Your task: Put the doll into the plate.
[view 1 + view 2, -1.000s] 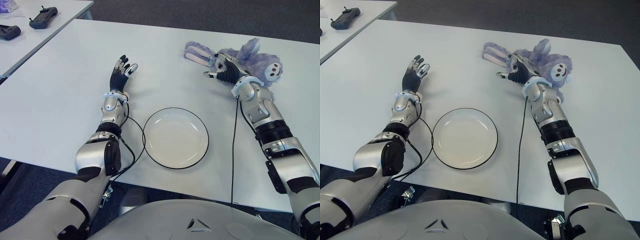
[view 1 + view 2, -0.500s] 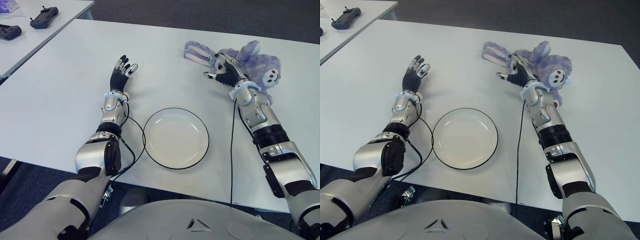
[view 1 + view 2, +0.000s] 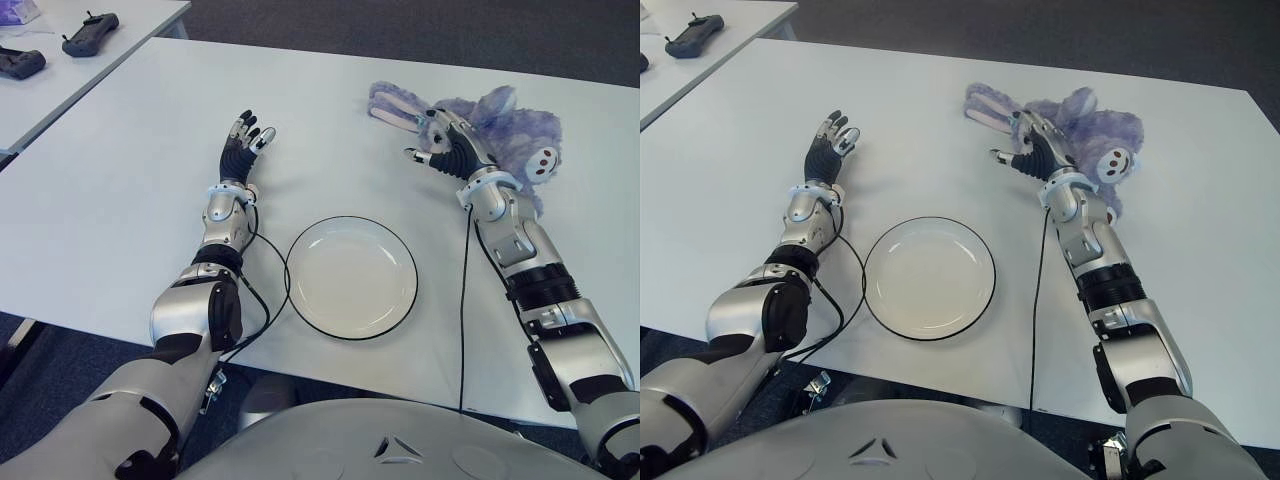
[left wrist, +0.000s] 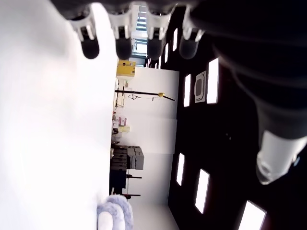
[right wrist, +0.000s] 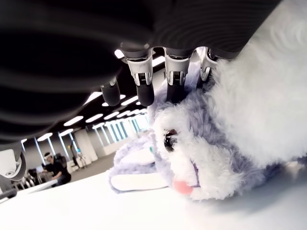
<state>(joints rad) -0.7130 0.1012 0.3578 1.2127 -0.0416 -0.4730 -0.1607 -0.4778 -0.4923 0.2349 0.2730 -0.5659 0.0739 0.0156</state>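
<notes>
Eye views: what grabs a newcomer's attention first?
The purple plush doll lying at the table's far right, with the right hand spread open against its near-left side, not yet closed on it. Then the empty white plate at the near edge, and the open left hand beyond it to the left.

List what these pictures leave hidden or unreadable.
- Eye views: the right hand covers part of the purple plush doll, so contact between fingers and fur is unclear.
- Right wrist view: the plate is out of frame.
- Left wrist view: only the left hand fingertips show; the doll is cut off at the edge.
- Controllers on the neighbouring table: too small to identify.
</notes>
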